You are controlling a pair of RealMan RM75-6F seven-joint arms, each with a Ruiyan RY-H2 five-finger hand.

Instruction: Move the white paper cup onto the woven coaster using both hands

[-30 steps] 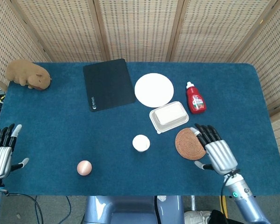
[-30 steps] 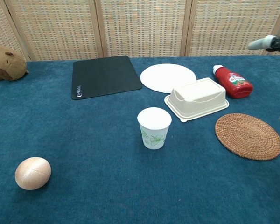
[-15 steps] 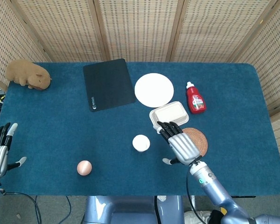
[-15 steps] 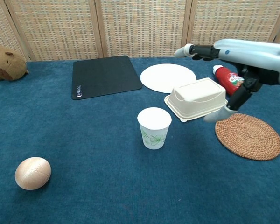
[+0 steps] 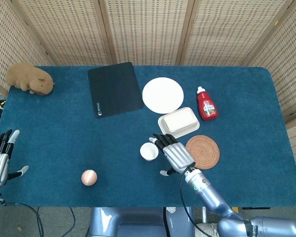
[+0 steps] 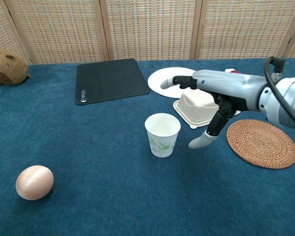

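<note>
A green leaf print is being shown on the white paper cup (image 6: 162,134); the right hand (image 5: 173,154) is being held beside it, fingers (image 6: 171,82) released, the left hand (image 5: 0,162) likewise

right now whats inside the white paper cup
From the head view, the white paper cup looks empty: only its pale inner wall and bottom show. The right hand is beside it, not over the mouth. The chest view shows the rim and the pale inner wall too.

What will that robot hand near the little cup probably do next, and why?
Probably ease the right hand a little further toward the white paper cup and close around it. The hand is open beside the cup, not touching, and the woven coaster lies bare.
</note>
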